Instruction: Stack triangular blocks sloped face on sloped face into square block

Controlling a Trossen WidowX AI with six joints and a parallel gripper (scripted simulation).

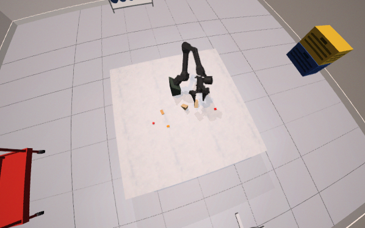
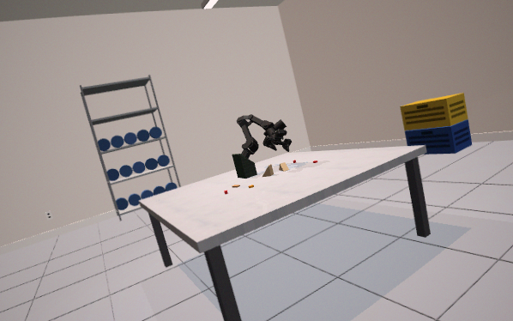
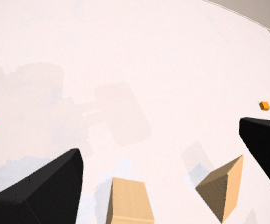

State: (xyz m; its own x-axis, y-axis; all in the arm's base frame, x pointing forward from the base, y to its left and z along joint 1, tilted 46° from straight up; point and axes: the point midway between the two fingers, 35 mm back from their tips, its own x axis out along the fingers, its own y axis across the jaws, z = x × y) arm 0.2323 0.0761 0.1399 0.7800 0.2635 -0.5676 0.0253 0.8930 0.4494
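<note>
Two light wooden triangular blocks stand apart on the white table (image 1: 163, 158) (image 2: 298, 189). One block (image 1: 184, 106) (image 2: 268, 171) (image 3: 232, 192) shows a dark triangular end and stands nearer the arm's base. The other block (image 1: 196, 103) (image 2: 283, 166) (image 3: 131, 200) shows a pale, long face upward; its lower part is cut off in the wrist view. My gripper (image 1: 199, 100) (image 2: 282, 149) (image 3: 164, 141) is open and empty, raised above the table near this second block. Neither block is on the other.
Small orange pieces (image 1: 162, 112) (image 1: 168, 126) (image 2: 236, 185) (image 2: 250, 186) and a red cube (image 1: 153, 123) (image 2: 226, 192) lie left of the blocks. Another red piece (image 1: 215, 108) (image 2: 315, 161) lies to the right. The dark arm base (image 1: 174, 86) (image 2: 244, 166) stands close to the first block.
</note>
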